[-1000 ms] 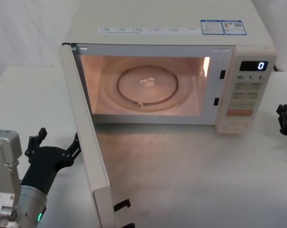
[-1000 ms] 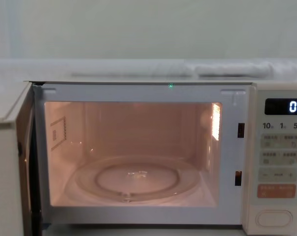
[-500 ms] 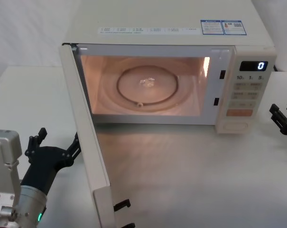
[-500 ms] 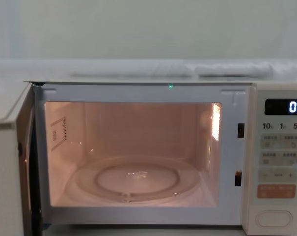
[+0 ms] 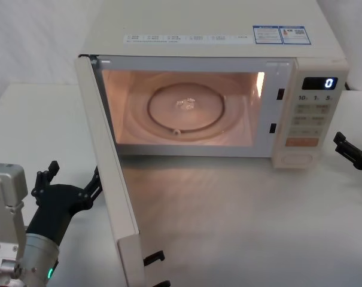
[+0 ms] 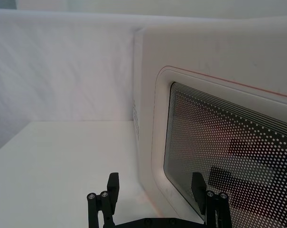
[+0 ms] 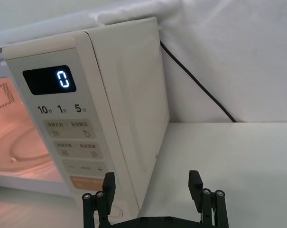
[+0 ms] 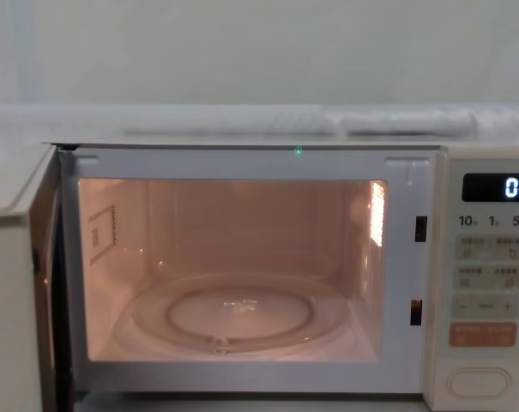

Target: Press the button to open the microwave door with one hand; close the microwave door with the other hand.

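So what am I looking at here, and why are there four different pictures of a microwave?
It is a two-armed robot at a table. One camera sits on its head, one on its chest, and one on each wrist. The microwave door is swung open and the inside is lit. The left claw, fingers spread, waits outside the door. The right claw, also open, is to the right of the keypad, near the large cream button. Neither claw holds anything.
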Robot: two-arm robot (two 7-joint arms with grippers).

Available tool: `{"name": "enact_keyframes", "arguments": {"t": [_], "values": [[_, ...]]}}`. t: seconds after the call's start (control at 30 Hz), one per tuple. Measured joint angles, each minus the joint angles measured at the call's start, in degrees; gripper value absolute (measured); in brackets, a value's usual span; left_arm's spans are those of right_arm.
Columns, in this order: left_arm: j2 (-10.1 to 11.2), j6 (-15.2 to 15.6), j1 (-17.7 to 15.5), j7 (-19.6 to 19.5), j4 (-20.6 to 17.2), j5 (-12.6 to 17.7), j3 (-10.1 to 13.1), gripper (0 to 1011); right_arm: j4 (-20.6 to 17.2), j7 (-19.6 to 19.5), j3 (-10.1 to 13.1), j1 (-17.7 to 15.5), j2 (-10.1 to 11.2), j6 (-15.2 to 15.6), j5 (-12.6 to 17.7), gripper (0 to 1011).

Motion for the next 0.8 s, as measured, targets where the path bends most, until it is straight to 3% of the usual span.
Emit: {"name": "enact_keyframes", "arguments": {"t": [0.8], "values": [[0.00,0.00,0.00,0.00,0.00,0.00,0.00,1001,0.00,-0.01,0.00,0.00,0.00,0.00,0.00,1002]]}}
